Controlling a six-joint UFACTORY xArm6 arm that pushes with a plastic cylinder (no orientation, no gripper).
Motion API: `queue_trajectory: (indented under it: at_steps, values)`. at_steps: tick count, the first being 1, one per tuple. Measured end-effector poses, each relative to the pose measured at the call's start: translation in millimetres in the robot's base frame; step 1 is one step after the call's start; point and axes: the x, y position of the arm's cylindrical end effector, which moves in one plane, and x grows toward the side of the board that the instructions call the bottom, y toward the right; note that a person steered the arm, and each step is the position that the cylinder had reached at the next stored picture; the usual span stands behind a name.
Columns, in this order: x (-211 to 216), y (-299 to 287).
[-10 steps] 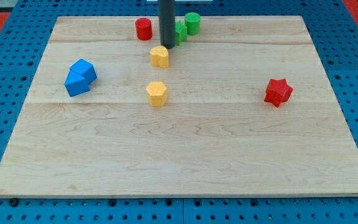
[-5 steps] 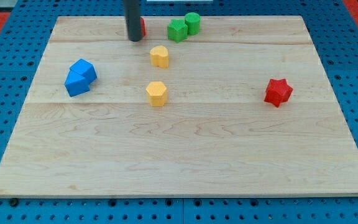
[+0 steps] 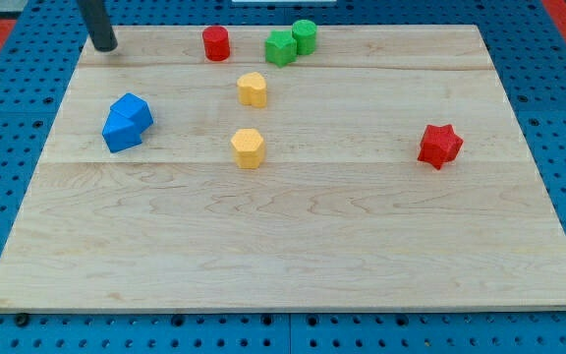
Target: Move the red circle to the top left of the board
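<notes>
The red circle [image 3: 215,43] is a small red cylinder near the board's top edge, left of centre. My tip [image 3: 105,47] is at the board's top left corner, well to the left of the red circle and not touching it. The rod rises out of the view's top.
Two green blocks [image 3: 291,42] touch each other to the right of the red circle. Two yellow blocks [image 3: 252,89] [image 3: 248,147] lie below it. Two blue blocks [image 3: 126,122] touch at the left. A red star [image 3: 439,146] lies at the right. The wooden board [image 3: 283,246] sits on a blue pegboard.
My tip has swept left along the top edge, from beside the green blocks past the red circle to the top left corner. The red circle has shifted slightly left.
</notes>
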Motion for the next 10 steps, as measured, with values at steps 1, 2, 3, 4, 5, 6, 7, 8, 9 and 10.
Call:
queue_trajectory:
  at_steps: [1, 2, 3, 4, 5, 6, 7, 8, 9, 10]
  values:
    - [-8.7, 52.8]
    - [23.1, 57.4]
    - [74.8, 57.6]
    - [68.4, 127.1]
    - [47.9, 158.9]
    - [18.8, 186.6]
    - [-11.3, 185.5]
    - [-10.6, 148.2]
    - [8.5, 151.6]
    - [27.8, 162.9]
